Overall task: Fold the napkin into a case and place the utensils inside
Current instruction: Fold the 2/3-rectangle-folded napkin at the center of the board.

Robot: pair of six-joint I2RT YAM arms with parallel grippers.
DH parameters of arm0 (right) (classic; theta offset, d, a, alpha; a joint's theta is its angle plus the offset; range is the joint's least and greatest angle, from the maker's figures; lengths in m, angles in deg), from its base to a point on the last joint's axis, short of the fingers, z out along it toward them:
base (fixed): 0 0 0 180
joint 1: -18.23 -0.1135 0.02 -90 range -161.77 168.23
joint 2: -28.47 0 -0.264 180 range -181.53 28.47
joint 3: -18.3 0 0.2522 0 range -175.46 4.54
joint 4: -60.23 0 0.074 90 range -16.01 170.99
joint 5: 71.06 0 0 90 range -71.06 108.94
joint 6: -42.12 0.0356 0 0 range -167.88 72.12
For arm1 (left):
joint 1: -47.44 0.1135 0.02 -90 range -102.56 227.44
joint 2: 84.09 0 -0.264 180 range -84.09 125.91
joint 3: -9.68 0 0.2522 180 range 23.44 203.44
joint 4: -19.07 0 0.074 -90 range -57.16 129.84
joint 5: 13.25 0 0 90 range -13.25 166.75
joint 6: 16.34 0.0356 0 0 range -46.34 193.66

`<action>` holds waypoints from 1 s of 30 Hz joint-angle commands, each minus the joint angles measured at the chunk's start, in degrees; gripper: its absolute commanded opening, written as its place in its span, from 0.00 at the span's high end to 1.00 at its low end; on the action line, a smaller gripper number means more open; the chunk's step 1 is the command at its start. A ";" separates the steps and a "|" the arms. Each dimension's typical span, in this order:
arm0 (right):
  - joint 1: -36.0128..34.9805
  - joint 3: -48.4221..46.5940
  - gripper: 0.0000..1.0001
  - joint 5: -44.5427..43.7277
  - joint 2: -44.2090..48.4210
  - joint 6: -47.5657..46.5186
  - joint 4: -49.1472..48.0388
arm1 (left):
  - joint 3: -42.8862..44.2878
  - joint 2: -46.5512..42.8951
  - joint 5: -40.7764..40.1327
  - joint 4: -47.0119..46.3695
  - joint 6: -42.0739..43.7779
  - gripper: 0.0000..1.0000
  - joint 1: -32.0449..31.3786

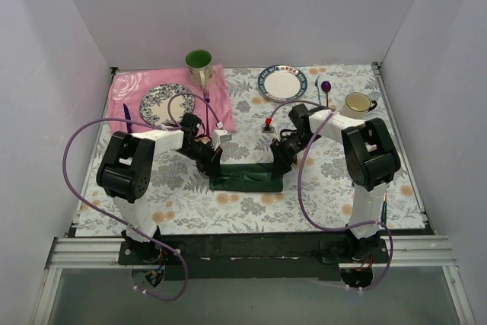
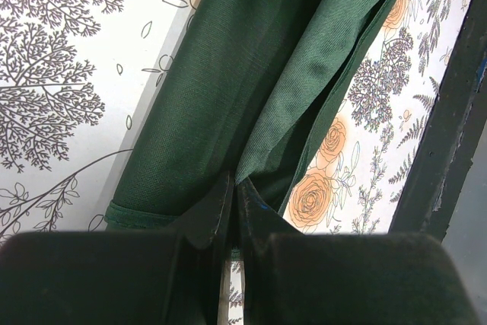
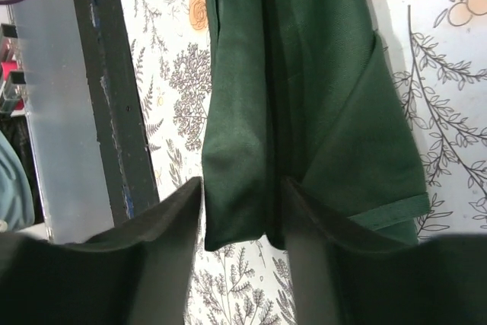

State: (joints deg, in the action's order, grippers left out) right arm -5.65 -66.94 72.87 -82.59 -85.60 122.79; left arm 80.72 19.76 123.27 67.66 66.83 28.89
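The dark green napkin (image 1: 247, 176) lies folded into a narrow strip on the flowered table, stretched between my two grippers. My left gripper (image 1: 214, 169) is at the strip's left end. In the left wrist view its jaws are shut on a fold of the napkin (image 2: 228, 89) right at the left gripper (image 2: 234, 188) tips. My right gripper (image 1: 278, 164) is at the strip's right end. There the right gripper (image 3: 242, 182) stands open astride the end of the napkin (image 3: 304, 97), a gap showing beside one finger. I can pick out some utensils.
A pink cloth (image 1: 129, 89) with a patterned plate (image 1: 166, 104) lies at the back left, a green mug (image 1: 199, 66) behind it. A second plate (image 1: 282, 81), a purple spoon (image 1: 326, 87) and a cream mug (image 1: 358, 103) sit at the back right.
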 commanded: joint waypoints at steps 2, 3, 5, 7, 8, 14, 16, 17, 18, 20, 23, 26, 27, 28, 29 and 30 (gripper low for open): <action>-0.29 0.03 0.63 -1.46 -1.34 0.44 -3.17 | 0.03 2.06 -4.51 0.94 1.47 1.00 0.35; -0.38 0.03 0.69 -1.64 -1.61 0.88 -4.05 | 0.03 1.97 -4.16 0.94 1.56 1.00 0.44; -0.29 -0.23 0.83 -1.03 -2.66 1.50 -4.41 | -0.06 1.44 -3.63 0.94 1.73 1.00 0.70; -0.29 -0.32 0.96 -0.76 -3.89 1.85 -4.32 | -0.23 -0.22 -2.06 0.86 2.34 0.95 1.31; -0.38 -0.24 0.99 -0.85 -4.16 2.12 -4.41 | -0.32 -1.01 -1.44 0.68 2.35 0.92 1.58; -0.29 0.03 0.99 -1.37 -6.44 4.22 -5.99 | -0.85 -8.48 6.64 -1.33 1.30 0.61 3.60; -0.29 0.12 0.99 -1.29 -6.80 4.49 -6.34 | -1.29 -11.90 7.96 -3.17 1.12 0.53 3.69; -0.29 0.12 0.99 -1.29 -6.97 4.67 -6.26 | -1.64 -13.49 8.32 -4.23 0.33 0.51 3.69; -0.29 0.20 0.99 -1.20 -7.23 4.75 -6.34 | -2.16 -14.89 8.58 -5.20 0.41 0.50 3.69; -0.29 0.20 0.99 -0.94 -7.41 5.10 -6.43 | -4.27 -19.55 9.72 -8.18 1.38 0.47 3.52; -0.29 0.12 0.99 -0.50 -7.85 5.46 -6.52 | -9.45 -26.82 9.29 -14.07 2.87 0.43 1.68; -0.20 0.12 0.99 -0.32 -8.03 5.72 -6.70 | -16.21 -34.82 3.08 -21.19 6.29 0.40 -4.90; -0.20 0.12 0.99 -0.23 -8.37 5.72 -6.61 | -17.88 -36.34 2.18 -22.60 10.04 0.39 -8.84; -0.20 0.12 0.99 -0.06 -8.38 5.81 -6.61 | -19.47 -37.57 0.60 -26.70 10.52 0.39 -11.05; -0.20 0.12 0.99 0.03 -8.55 5.81 -6.61 | -22.01 -39.06 -2.98 -29.00 10.43 0.38 -13.25; -0.20 -0.06 0.99 0.21 -8.73 5.90 -6.52 | -22.38 -38.99 -4.06 -30.33 11.04 0.37 -17.01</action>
State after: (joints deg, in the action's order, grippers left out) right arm -5.78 -66.87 73.05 -90.07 -79.52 117.30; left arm 62.71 -16.02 126.14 47.95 72.73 20.19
